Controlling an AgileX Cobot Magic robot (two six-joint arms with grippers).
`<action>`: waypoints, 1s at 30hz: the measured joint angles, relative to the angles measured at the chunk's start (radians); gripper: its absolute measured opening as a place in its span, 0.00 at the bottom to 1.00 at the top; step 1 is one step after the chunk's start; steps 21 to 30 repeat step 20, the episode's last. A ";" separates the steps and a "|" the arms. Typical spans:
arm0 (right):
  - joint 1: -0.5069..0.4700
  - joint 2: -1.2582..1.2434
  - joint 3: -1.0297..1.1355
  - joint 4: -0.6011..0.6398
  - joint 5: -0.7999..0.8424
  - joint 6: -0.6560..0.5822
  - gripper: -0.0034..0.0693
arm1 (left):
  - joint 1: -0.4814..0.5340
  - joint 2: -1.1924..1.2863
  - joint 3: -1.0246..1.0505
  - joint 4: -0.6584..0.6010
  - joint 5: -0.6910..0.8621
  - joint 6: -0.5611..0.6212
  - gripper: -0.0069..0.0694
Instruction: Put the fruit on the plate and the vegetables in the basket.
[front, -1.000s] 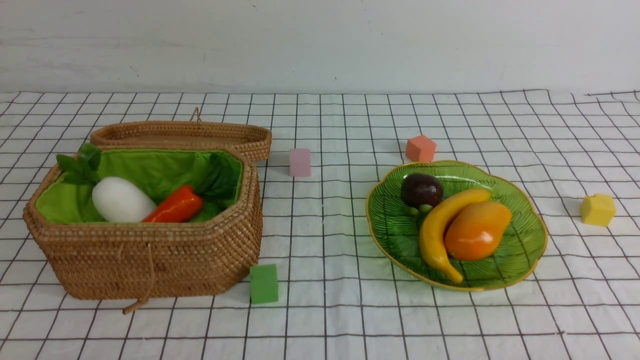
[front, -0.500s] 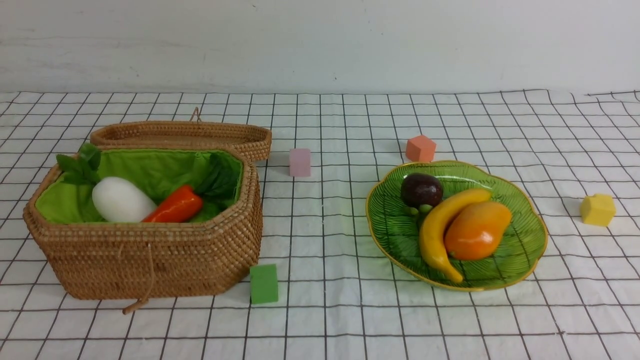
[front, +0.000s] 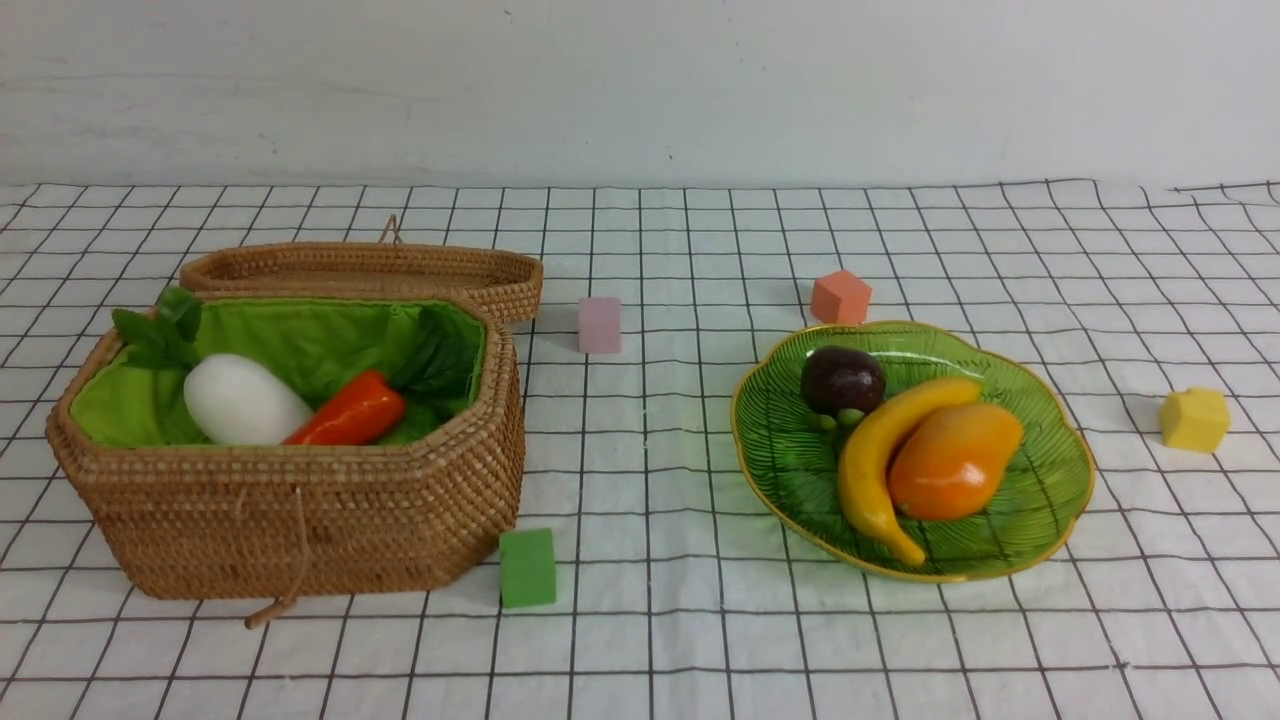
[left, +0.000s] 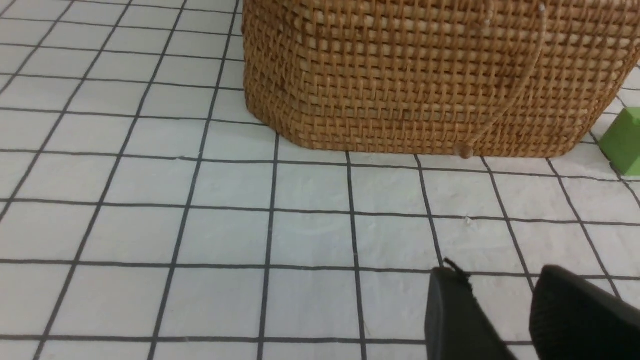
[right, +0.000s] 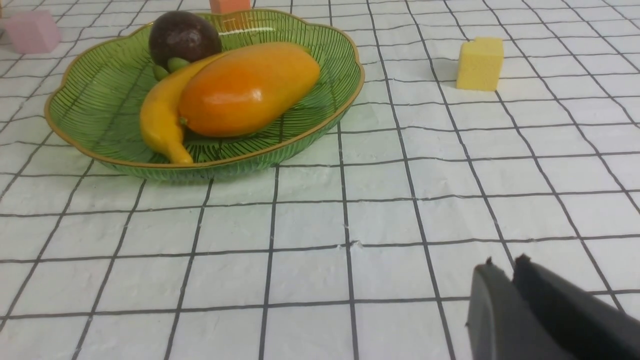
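Note:
The basket (front: 300, 520) stands open at the left, its lid (front: 370, 265) folded back. A white radish (front: 245, 400) and a red-orange pepper (front: 355, 410) lie on its green lining. On the green plate (front: 1050, 500) at the right rest the mango (front: 955, 460), the banana (front: 870, 470) and the dark purple fruit (front: 842, 380). No arm shows in the front view. My left gripper (left: 497, 272) hangs open and empty over the cloth, short of the basket wall (left: 425, 75). My right gripper (right: 505, 262) is shut and empty, well short of the plate (right: 95, 100).
Small cubes lie on the checked cloth: green (front: 527, 567) by the basket's front corner, pink (front: 599, 324) between basket and plate, orange (front: 841, 297) behind the plate, yellow (front: 1195, 418) to the plate's right. A white wall closes the back.

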 joint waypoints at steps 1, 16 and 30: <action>0.000 0.000 0.000 0.000 0.000 0.000 0.15 | 0.000 0.000 0.000 0.000 0.000 0.000 0.39; 0.003 0.000 0.000 0.000 0.000 0.001 0.15 | 0.001 0.000 0.000 -0.001 0.000 0.000 0.40; 0.003 0.000 0.000 0.000 0.000 0.003 0.15 | 0.001 0.000 0.000 -0.001 0.000 0.000 0.40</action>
